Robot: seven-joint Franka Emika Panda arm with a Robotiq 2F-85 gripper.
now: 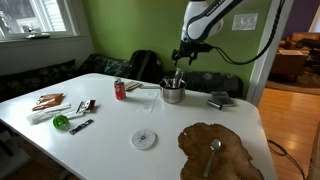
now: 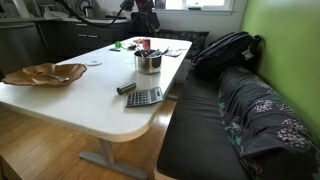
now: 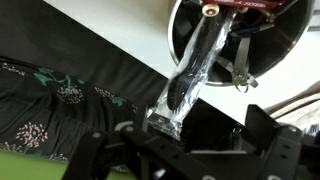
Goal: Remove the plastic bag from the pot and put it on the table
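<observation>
White table (image 1: pixel 110 126), green wall (image 1: pixel 120 25), seemingly cushioned bench (image 2: pixel 200 130)

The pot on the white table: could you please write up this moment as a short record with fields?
pot: steel saucepan, standing on the table
plastic bag: in the pot, sticking up out of it toward the hand
hand: open, just above the pot, not clamped on the bag
nearby: red can, calculator, white disc
wooden bowl: on the table, with a spoon in it
task status: bag not yet removed
</observation>
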